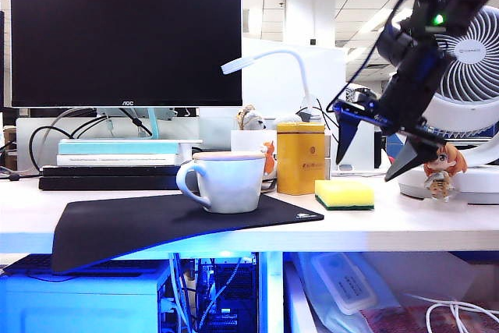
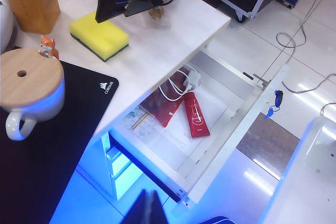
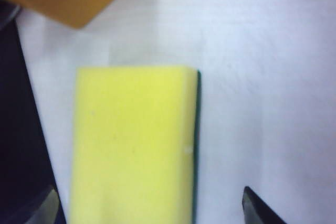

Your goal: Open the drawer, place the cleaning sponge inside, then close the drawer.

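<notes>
The cleaning sponge (image 1: 344, 193) (image 2: 100, 35) (image 3: 134, 145), a yellow block with a thin green layer, lies flat on the white desk beside the mouse mat. My right gripper (image 1: 376, 154) (image 2: 123, 6) (image 3: 152, 211) hangs open just above it, one finger on each side and not touching it. The drawer (image 2: 247, 129) stands pulled out below the desk edge. My left gripper (image 2: 150, 208) is shut and holds nothing, out in front of the open drawer; the exterior view does not show it.
Red packets (image 2: 195, 115) and a white cable lie in the drawer. A lidded cup (image 2: 29, 85) sits on the black mat (image 2: 52, 145). A yellow tin (image 1: 300, 159) stands behind the sponge; a figurine (image 1: 443, 165) and fan (image 1: 468, 76) stand at the right.
</notes>
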